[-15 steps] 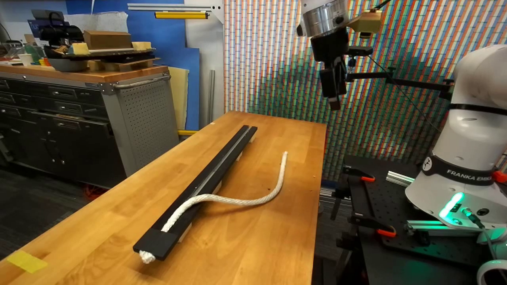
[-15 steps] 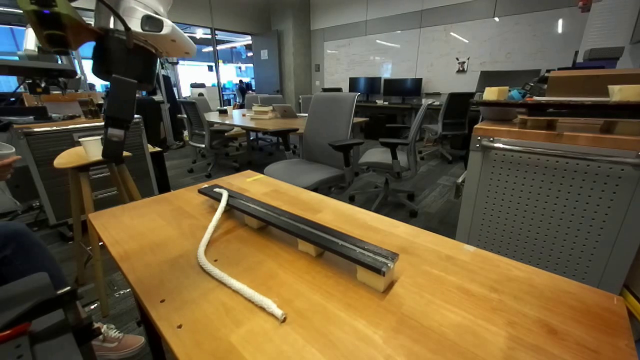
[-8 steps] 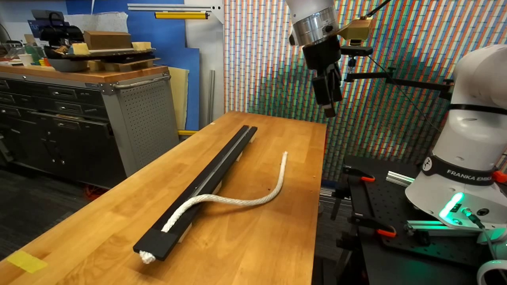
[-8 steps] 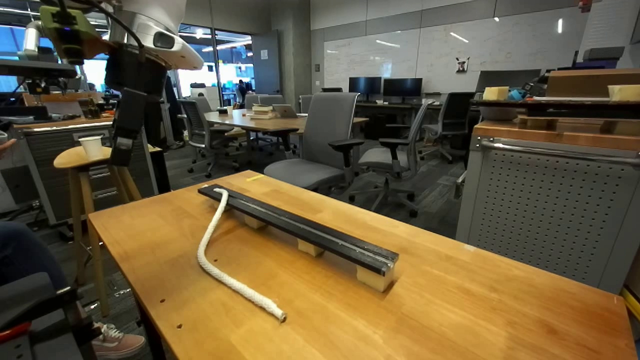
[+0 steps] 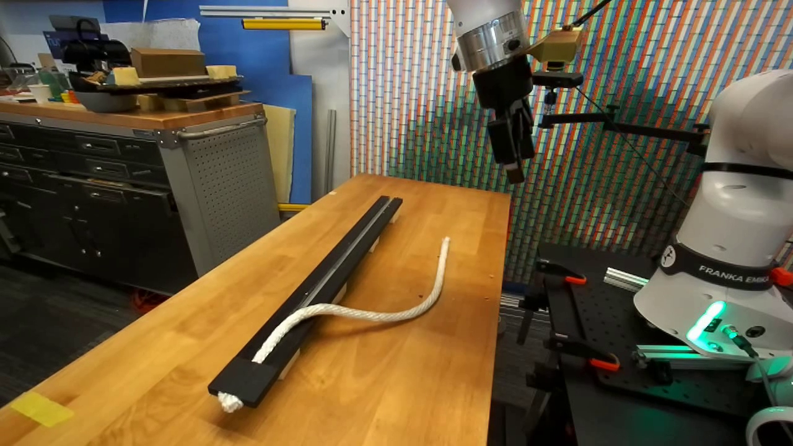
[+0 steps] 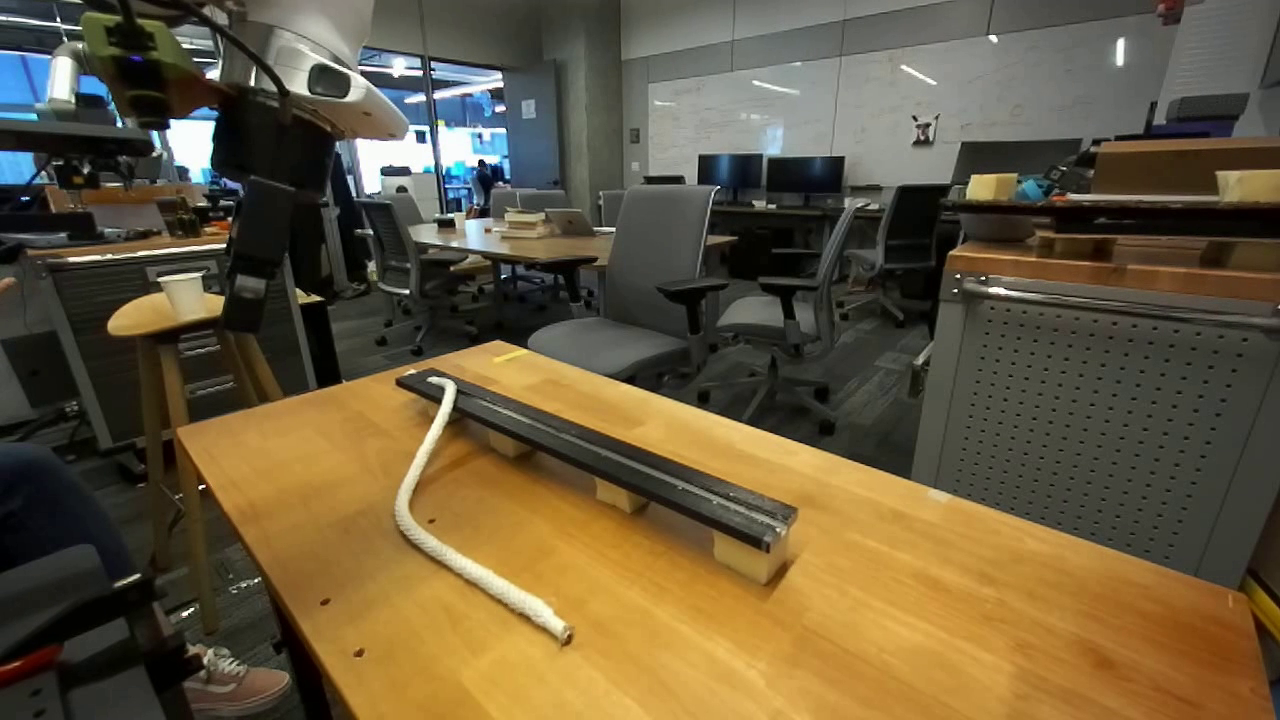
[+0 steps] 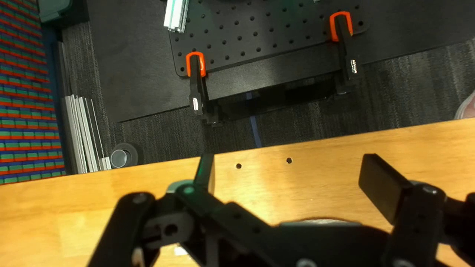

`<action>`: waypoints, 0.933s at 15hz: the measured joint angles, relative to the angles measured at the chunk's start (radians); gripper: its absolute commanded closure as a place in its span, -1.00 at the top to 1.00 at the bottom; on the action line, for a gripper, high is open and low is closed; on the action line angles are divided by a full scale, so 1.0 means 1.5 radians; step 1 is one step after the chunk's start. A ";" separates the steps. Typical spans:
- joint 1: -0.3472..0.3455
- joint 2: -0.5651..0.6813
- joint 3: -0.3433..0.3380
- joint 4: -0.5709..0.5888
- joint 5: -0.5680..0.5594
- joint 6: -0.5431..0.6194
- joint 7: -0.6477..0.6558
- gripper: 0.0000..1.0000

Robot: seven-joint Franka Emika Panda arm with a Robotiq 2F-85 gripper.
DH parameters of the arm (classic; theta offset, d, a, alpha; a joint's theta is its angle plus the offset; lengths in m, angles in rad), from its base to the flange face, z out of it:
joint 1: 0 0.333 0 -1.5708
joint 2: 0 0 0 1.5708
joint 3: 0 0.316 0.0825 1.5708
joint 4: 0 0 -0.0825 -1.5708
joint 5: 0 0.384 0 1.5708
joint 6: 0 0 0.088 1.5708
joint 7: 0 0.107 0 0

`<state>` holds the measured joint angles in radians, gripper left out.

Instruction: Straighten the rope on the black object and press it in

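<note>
The white rope (image 5: 384, 316) shows in both exterior views (image 6: 470, 570). Its frayed end sticks out past a flat cap at one end of the black bar (image 5: 331, 279). It lies briefly along the bar, then bends off the side and curves across the table to a free end. Most of the groove of the bar (image 6: 610, 455) shows without rope. My gripper (image 5: 515, 173) hangs high above the table, well apart from rope and bar (image 6: 242, 315). In the wrist view its fingers (image 7: 289, 163) are wide apart with nothing between them. A pale sliver, seemingly rope (image 7: 323, 221), shows behind the gripper body.
The bar stands on small wooden blocks (image 6: 750, 556) on the wooden table (image 5: 396, 384). Two clamps with orange handles (image 7: 195, 65) hold the robot's base plate beside the table. Chairs (image 6: 640, 290) and a cabinet (image 5: 229, 192) stand beyond the table. Yellow tape (image 5: 42, 409) marks one corner.
Between one second and half a second ago my gripper came slightly lower and moved toward the table. Since then it is nearly still. The rope and bar have not moved.
</note>
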<state>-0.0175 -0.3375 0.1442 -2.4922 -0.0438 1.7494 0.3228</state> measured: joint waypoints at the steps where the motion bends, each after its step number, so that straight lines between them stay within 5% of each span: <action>1: 0.000 0.000 0.000 0.000 0.000 0.000 0.000 1.00; 9: 0.000 0.001 -0.001 -0.004 0.004 0.017 0.011 1.00; 14: -0.001 0.025 -0.009 -0.007 0.057 0.156 0.105 1.00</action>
<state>-0.0194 -0.3000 0.1310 -2.5030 0.0415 1.9841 0.4799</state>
